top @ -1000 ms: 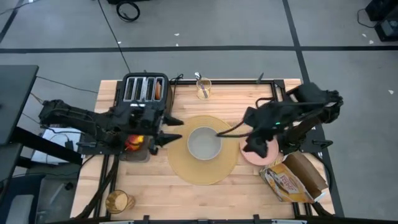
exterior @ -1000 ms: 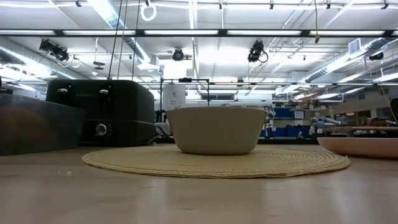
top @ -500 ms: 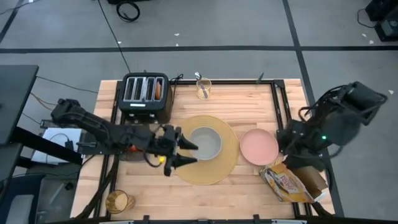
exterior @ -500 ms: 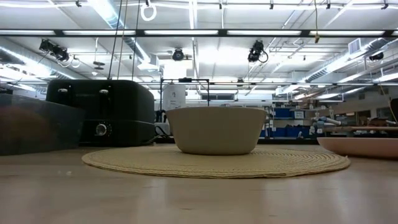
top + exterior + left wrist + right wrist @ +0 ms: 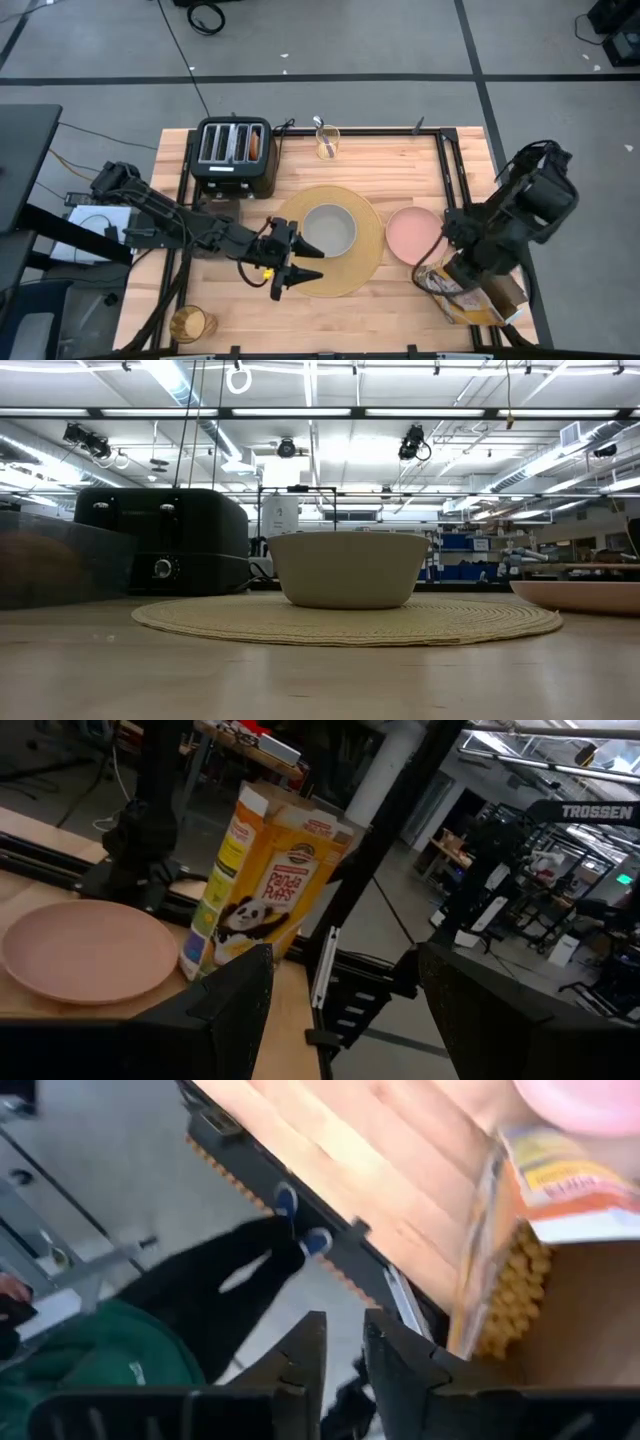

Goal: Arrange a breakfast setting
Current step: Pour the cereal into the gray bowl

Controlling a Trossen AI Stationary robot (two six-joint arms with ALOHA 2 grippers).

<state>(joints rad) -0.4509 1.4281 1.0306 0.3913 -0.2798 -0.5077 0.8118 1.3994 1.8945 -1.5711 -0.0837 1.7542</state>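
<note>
A white bowl (image 5: 328, 229) (image 5: 348, 568) stands on the round tan placemat (image 5: 366, 262) (image 5: 350, 621) in mid table. A pink plate (image 5: 413, 236) (image 5: 85, 956) lies on the wood just right of the mat. An amber glass (image 5: 190, 323) stands at the near left corner. A spoon's handle (image 5: 318, 123) sticks out of a clear glass (image 5: 328, 142) at the far edge. The apple does not show. My left gripper (image 5: 300, 272) (image 5: 345, 1010) is open and empty over the mat's near left rim. My right gripper (image 5: 452, 280) (image 5: 345, 1370) is slightly open and empty over the cereal box.
A black four-slot toaster (image 5: 234, 152) (image 5: 165, 540) stands at the far left. An open yellow cereal box (image 5: 470, 290) (image 5: 262, 870) stands at the near right corner. A person's legs (image 5: 230, 1280) show beyond the table's near edge. Bare wood lies near the front edge.
My left gripper has gone from beside the toaster toward the table's right and near edge, ending over the mat's near left rim. My right gripper has drawn back off the pink plate toward the table's right edge and now hangs over the cereal box. The plate has stayed put.
</note>
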